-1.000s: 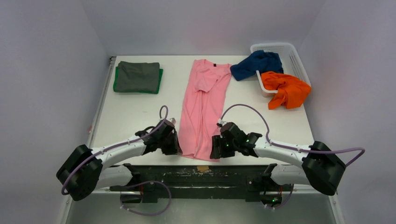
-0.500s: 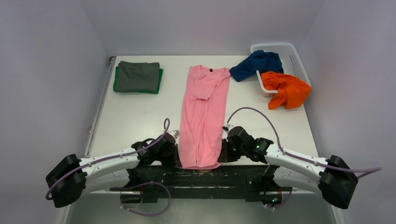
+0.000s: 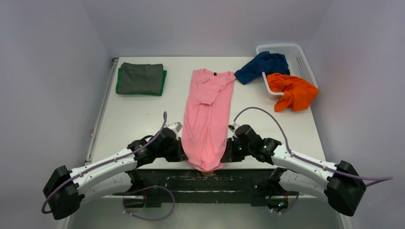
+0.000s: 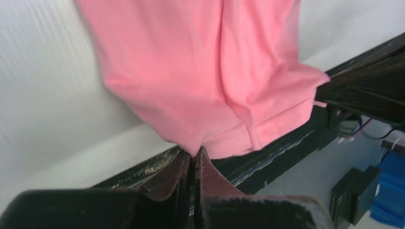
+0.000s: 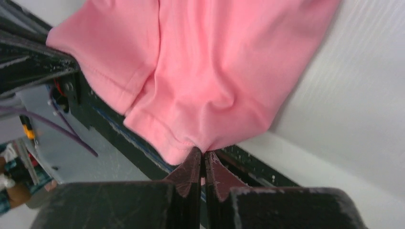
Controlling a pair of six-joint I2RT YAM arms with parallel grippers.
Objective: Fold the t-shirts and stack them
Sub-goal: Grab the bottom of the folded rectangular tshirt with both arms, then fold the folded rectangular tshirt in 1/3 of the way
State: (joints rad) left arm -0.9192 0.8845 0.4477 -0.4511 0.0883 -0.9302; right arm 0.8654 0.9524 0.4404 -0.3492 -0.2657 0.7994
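The pink t-shirt (image 3: 207, 114) lies lengthwise down the middle of the table, folded narrow, its hem sagging over the near edge. My left gripper (image 3: 182, 150) is shut on the hem's left corner (image 4: 193, 143). My right gripper (image 3: 225, 151) is shut on the hem's right corner (image 5: 203, 143). Both hold the hem lifted at the table's front edge. A folded dark grey t-shirt (image 3: 141, 78) lies on a folded green t-shirt (image 3: 164, 82) at the back left. The navy blue t-shirt (image 3: 260, 66) and the orange t-shirt (image 3: 291, 90) hang crumpled out of the basket.
The white mesh basket (image 3: 298, 56) stands at the back right corner. The table's dark front edge (image 4: 286, 143) and frame lie just under the held hem. Purple cables (image 3: 260, 114) loop above each wrist.
Both grippers have moved toward each other and slightly up, bunching the pink hem into a sagging point over the front edge. The shirt slid a little nearer earlier.
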